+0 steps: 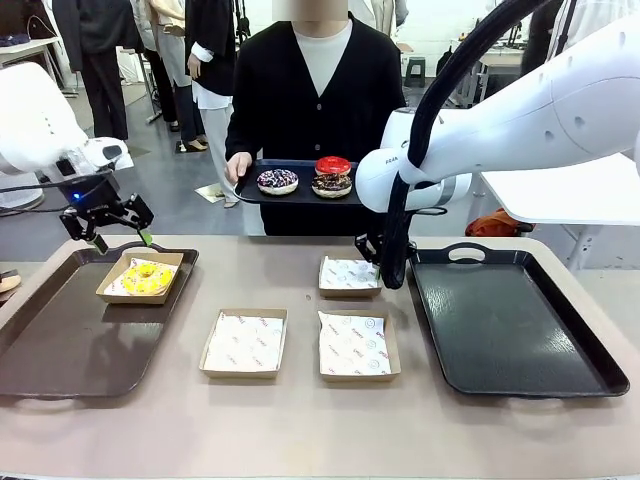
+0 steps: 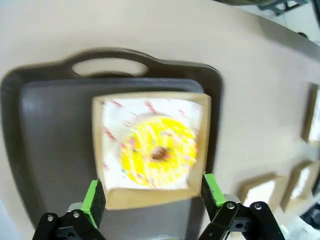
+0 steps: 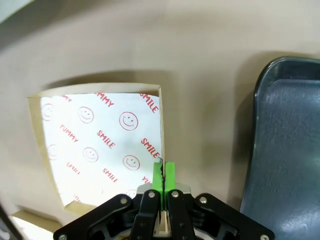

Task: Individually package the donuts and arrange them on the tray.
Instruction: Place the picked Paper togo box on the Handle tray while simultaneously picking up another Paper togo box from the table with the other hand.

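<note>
Blur softens donut [image 2: 159, 156] under spread left gripper [image 2: 152, 186]; right gripper [image 3: 163, 172] clamps box [image 3: 95, 145] wall.

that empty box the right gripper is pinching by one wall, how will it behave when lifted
The empty box looks like thin cardboard holding only a paper liner, so probably very light. Pinched by the right gripper on one wall only, it would likely tilt or flex away from the grip. The liner looks loose and might slip out.

Left gripper [image 2: 153, 195] spread wide, right gripper [image 3: 163, 172] pinched.
</note>
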Robot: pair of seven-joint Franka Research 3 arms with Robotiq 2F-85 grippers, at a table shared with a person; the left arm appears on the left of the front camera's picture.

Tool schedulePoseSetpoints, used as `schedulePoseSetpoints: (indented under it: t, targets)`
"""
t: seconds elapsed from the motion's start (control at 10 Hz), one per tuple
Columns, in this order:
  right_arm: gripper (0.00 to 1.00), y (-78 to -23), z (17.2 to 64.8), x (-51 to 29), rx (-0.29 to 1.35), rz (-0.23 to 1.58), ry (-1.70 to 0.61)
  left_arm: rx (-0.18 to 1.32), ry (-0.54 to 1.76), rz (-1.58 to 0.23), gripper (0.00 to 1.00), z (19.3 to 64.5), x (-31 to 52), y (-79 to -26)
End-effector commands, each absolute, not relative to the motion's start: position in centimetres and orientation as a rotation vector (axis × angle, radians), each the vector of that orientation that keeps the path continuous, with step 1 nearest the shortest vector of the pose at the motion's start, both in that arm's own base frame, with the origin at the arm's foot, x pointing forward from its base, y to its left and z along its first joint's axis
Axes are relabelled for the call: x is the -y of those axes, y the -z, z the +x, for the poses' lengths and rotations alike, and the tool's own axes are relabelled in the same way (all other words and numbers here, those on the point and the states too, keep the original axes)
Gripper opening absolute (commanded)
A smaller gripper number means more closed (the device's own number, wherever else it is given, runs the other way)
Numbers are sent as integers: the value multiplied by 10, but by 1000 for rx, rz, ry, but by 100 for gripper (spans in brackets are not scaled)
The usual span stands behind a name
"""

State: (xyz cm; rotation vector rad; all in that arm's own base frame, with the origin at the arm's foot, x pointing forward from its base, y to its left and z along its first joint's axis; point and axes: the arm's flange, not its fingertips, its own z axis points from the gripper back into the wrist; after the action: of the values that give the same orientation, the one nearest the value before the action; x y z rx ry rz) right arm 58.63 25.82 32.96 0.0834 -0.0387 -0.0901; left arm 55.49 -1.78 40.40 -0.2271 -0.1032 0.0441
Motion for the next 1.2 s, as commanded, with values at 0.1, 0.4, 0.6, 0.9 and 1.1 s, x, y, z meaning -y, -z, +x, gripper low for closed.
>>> schedulePoseSetpoints:
  t: [0.1, 0.4, 0.6, 0.9, 1.1]
  targets:
    - [0, -367, 580, -250, 58, 88, 60, 97, -29, -532, 100, 489, -13, -448]
    - [0, -423, 591, -251, 46, 64, 47, 128, -29, -768, 100, 425, -64, -473]
    - [0, -457, 600, -257, 46, 32, 56, 114, -12, -901, 100, 391, -97, -472]
    - [0, -476, 615, -275, 3, 12, 46, 100, -49, -1033, 100, 377, -132, -459]
    - [0, -478, 624, -291, -14, -13, 37, 75, -82, -1097, 100, 380, -154, -445]
